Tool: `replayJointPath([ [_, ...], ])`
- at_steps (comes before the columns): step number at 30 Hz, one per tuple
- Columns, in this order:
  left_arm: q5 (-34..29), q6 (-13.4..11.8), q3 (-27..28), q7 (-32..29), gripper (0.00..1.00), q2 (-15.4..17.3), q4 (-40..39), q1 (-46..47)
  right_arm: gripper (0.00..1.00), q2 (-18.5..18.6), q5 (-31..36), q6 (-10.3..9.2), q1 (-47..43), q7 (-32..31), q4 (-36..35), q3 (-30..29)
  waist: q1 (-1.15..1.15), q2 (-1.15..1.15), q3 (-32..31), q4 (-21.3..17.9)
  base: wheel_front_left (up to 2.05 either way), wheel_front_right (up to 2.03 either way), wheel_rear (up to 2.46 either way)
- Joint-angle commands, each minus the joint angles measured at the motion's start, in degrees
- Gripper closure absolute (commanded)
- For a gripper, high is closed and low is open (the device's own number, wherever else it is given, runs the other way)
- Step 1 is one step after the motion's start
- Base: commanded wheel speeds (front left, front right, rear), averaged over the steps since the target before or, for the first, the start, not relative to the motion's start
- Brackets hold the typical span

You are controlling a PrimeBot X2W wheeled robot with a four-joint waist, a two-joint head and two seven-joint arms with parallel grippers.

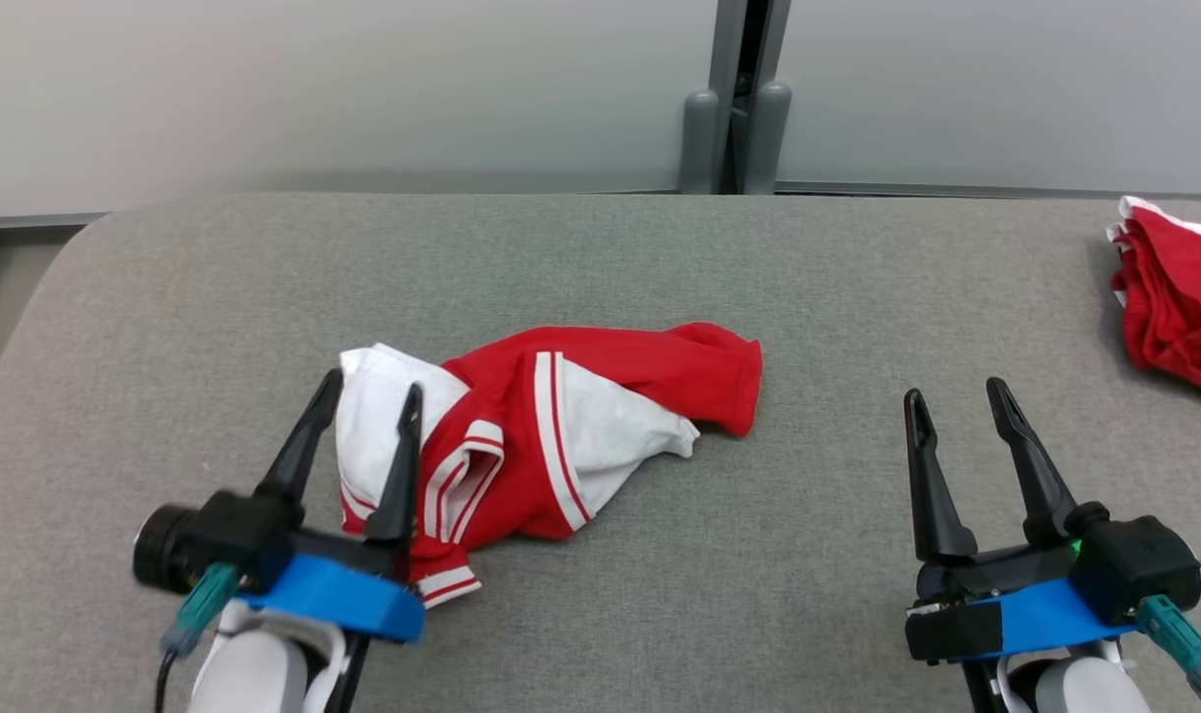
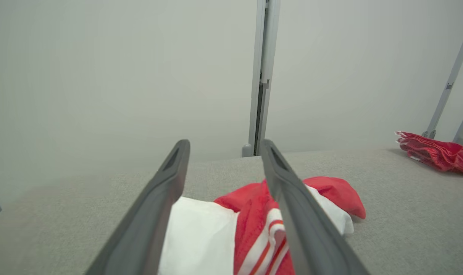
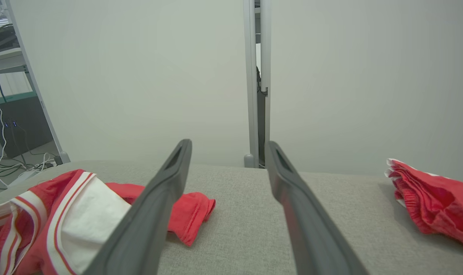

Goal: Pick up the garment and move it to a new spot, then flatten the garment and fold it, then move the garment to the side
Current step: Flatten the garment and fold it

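The red-and-white garment lay crumpled left of centre in the head view on the grey padded table. The left gripper was spread wide over its white left end, and the right gripper, equally spread, was over bare table at the lower right. The garment looked light, soft and limp, likely to sag when lifted, so a deep pinch on the bunched striped hem seemed the surest hold

red-and-white garment left, jaws apart over grey surface, red cloth right
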State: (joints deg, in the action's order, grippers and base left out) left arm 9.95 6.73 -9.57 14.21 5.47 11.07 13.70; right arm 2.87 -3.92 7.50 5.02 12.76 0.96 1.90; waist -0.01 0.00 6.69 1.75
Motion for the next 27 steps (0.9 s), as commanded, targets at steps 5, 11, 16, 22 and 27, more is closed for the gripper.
replayJointPath([
  [5,0.2,0.4,-3.5,-4.0,0.00,0.5,2.3,5.8,0.00,0.0,-0.7,-0.02,0.2,-0.4,-0.6,0.8,0.01,0.00,0.9,-2.1,0.00,0.00,0.00],
  [11,0.7,0.7,-6.7,-9.1,0.00,2.2,7.0,7.8,0.00,0.0,-1.3,-0.02,-0.1,0.0,0.0,0.1,0.01,0.00,2.0,-4.5,0.00,0.00,0.00],
  [16,0.7,0.7,-7.9,-10.7,0.00,4.1,10.5,6.5,0.00,0.0,-1.6,-0.02,0.0,0.4,0.2,-0.4,0.01,0.00,3.0,-5.6,0.00,0.00,0.00],
  [22,1.5,0.7,-9.0,-10.5,1.00,5.2,13.7,6.7,0.00,0.0,-1.5,-0.02,0.6,0.7,0.2,-0.6,0.01,0.00,3.3,-5.9,0.00,0.00,0.00],
  [27,2.6,0.8,-10.4,-8.5,1.00,5.6,13.2,7.5,0.00,0.0,-1.4,-0.02,0.2,0.7,0.7,-0.7,0.01,0.00,2.5,-4.9,0.00,0.00,0.00],
])
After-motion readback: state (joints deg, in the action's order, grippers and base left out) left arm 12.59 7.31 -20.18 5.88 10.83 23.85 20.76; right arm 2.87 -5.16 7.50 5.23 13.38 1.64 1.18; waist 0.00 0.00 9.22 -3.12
